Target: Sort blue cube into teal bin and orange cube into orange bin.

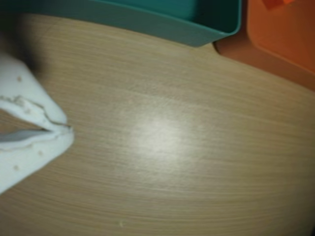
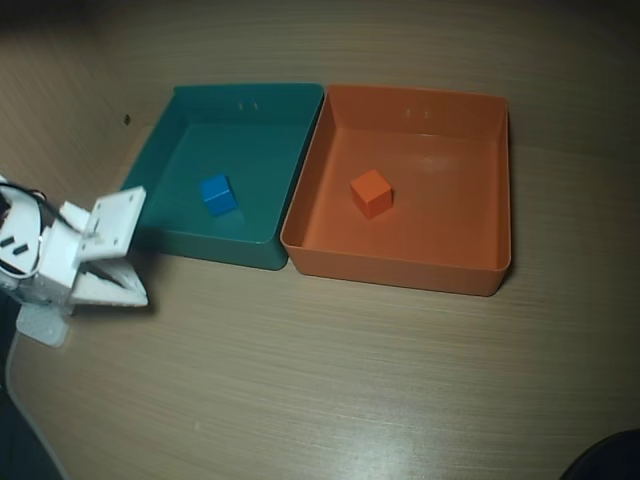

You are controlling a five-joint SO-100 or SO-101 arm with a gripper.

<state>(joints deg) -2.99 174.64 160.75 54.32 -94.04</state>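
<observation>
In the overhead view the blue cube (image 2: 217,194) lies inside the teal bin (image 2: 220,246). The orange cube (image 2: 371,192) lies inside the orange bin (image 2: 400,270), which stands right of the teal bin and touches it. My white gripper (image 2: 140,295) sits over bare table in front of the teal bin's left corner. In the wrist view the gripper (image 1: 69,129) is at the left edge, fingertips touching, holding nothing. The teal bin's wall (image 1: 147,22) and the orange bin (image 1: 285,44) run along the top. A sliver of the orange cube (image 1: 275,2) shows there.
The light wooden table (image 2: 330,380) stretches bare in front of both bins. Its rounded edge runs at the lower left of the overhead view (image 2: 20,400). A dark object (image 2: 610,458) sits at the bottom right corner.
</observation>
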